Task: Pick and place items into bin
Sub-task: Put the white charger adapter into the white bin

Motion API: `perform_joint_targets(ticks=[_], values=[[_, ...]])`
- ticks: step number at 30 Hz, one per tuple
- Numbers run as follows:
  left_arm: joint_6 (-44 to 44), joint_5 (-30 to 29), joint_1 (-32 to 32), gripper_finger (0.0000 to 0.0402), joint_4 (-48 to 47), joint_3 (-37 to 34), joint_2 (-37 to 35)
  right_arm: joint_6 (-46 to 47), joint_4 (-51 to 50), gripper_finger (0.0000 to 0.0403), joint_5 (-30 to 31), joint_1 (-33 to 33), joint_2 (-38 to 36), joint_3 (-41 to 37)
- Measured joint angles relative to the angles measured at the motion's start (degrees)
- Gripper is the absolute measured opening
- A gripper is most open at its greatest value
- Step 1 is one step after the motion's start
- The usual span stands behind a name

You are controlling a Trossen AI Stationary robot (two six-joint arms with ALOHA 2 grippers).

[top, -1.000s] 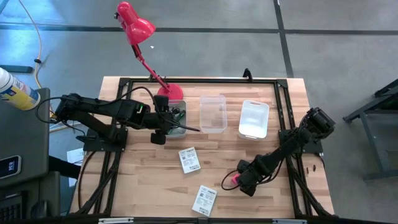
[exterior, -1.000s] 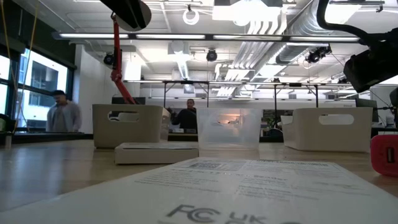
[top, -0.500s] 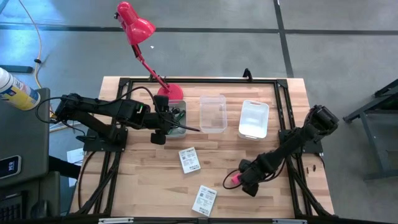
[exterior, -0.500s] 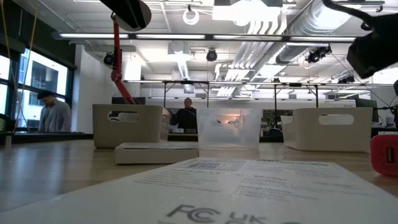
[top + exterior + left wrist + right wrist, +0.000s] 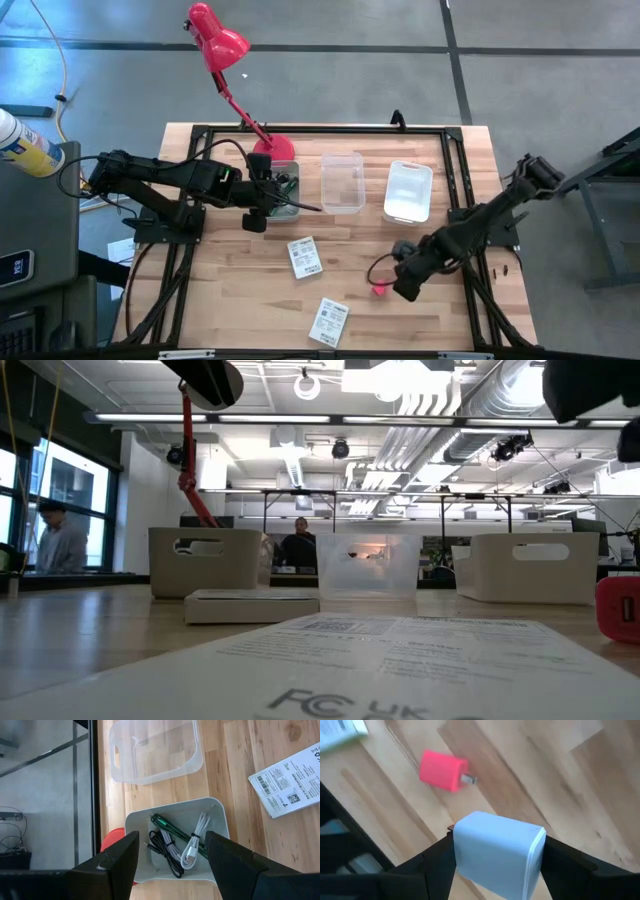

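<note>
My right gripper [image 5: 405, 266] hovers over the table's near right part, shut on a white cube [image 5: 496, 854]. A pink cube [image 5: 442, 770] with metal prongs lies on the wood just beneath and beside it, also showing as the pink cube [image 5: 381, 289] in the high view and at the low view's right edge [image 5: 618, 610]. My left gripper [image 5: 170, 865] hangs open above the grey bin [image 5: 215, 815], which holds green, black and white cables [image 5: 175, 842]. Two white printed cards [image 5: 304, 256] [image 5: 328, 322] lie flat on the table. My right gripper pinches the white cube between its two fingers [image 5: 427, 870], one on each opposite side face [image 5: 462, 845]. The fingers come from above, pointing down. The cube is lifted clear of the table, above the pink cube.
Three bins stand in a row along the far side: the grey bin [image 5: 284, 190], a clear bin [image 5: 342, 182] and a white bin [image 5: 408, 191]. A red desk lamp [image 5: 225, 50] stands behind the grey bin. People move in the room behind [image 5: 60, 545].
My right gripper has risen from the table beside the pink cube and drifted a little toward the far right, carrying the white cube up clear of the wood. The pink cube has stayed on the table. My left arm has kept still.
</note>
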Motion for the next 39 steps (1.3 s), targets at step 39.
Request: perform_joint_targets(ticks=[39], values=[[0.0, -0.7, 0.0, 0.0216, 3.3, 0.0, 0.0, -33.2, -17.3, 0.0245, 12.2, -39.2, -14.6, 0.0]])
